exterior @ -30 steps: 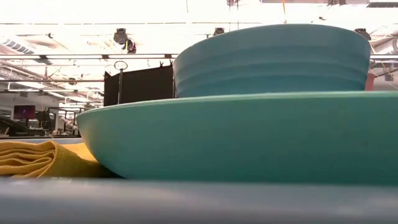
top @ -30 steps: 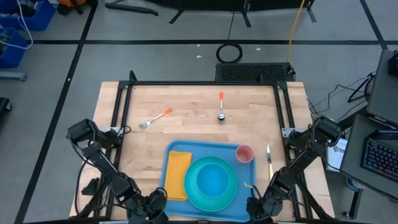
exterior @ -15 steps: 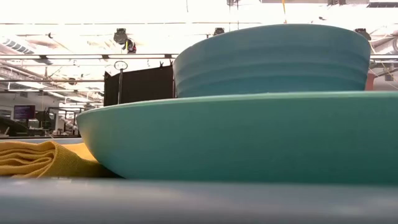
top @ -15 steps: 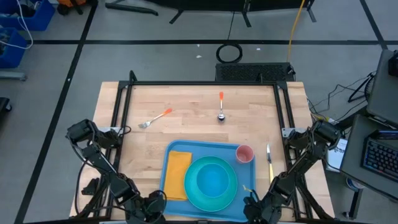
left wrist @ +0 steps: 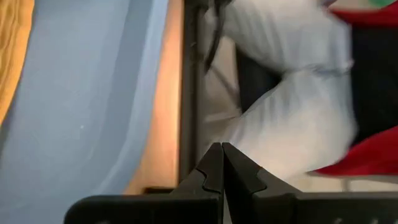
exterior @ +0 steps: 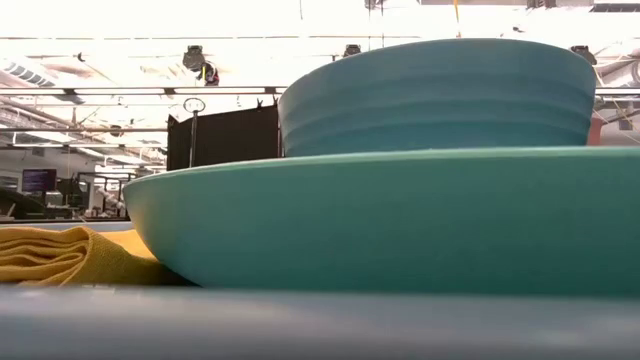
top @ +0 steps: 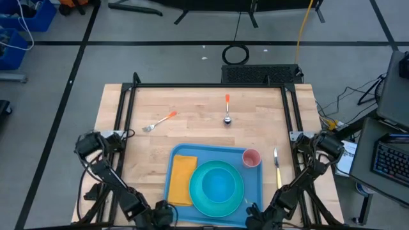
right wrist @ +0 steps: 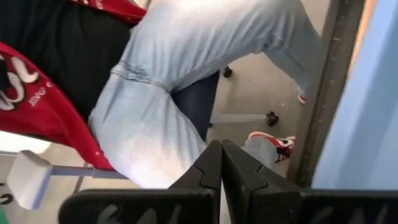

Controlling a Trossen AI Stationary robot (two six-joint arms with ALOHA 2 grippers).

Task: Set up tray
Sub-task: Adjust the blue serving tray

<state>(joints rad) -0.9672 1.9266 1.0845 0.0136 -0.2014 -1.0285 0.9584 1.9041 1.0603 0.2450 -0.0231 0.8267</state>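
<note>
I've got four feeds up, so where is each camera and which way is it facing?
High: overhead, straight down on the tray, both arms at the near edge.
Low: table height, facing plate and bowl; no arm shows.
Left wrist: past the shut left tool at the tray's rim.
Right wrist: past the shut right tool at a seated person.
Both wrists share the tray edge.

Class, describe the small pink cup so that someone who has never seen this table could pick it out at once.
Find the blue tray at the near edge of the wooden table. The pink cup stands in the tray's far right corner, beside the big teal plate. It is the only small round pink thing; the yellow napkin lies on the opposite side.
</note>
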